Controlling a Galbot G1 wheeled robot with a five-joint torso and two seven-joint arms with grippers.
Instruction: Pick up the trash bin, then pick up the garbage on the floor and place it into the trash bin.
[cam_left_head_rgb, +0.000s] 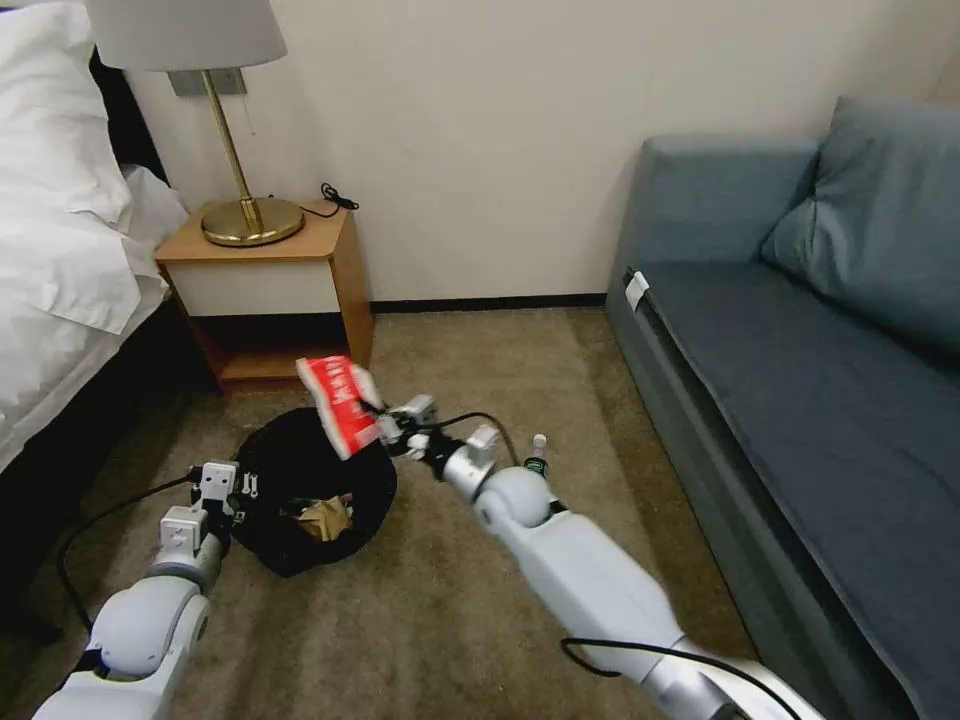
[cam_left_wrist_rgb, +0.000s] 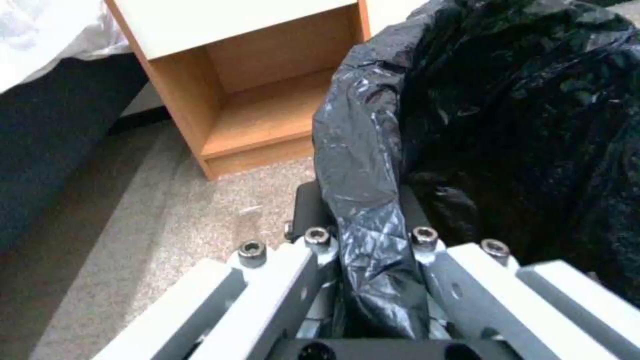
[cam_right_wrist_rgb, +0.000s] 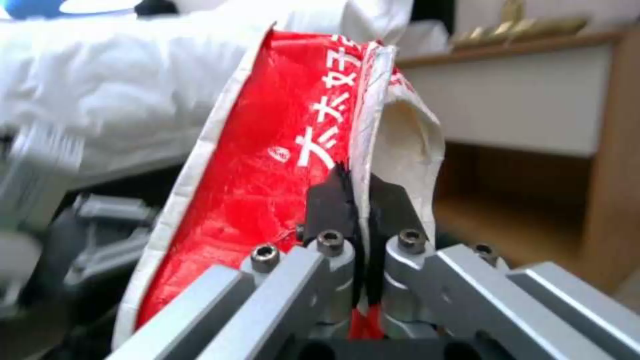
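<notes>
A: Where is the round bin lined with a crinkly black plastic bag (cam_left_head_rgb: 300, 490)?

B: Above the carpet in front of the wooden nightstand (cam_left_head_rgb: 290, 290). The left gripper (cam_left_wrist_rgb: 370, 260) is clamped on its bag-covered rim. The white wall of the bin is hidden under the bag.

A: And the right gripper (cam_right_wrist_rgb: 357, 210)?

B: Pinched tight on the flat red-and-white foil packet (cam_right_wrist_rgb: 267, 170), held over the bin's far rim.

A: Anything inside?

B: A crumpled brown paper bag (cam_left_head_rgb: 325, 518), partly shadowed. A small clear plastic bottle with a white cap (cam_left_head_rgb: 538, 455) stands on the carpet, half hidden behind the right arm.
</notes>
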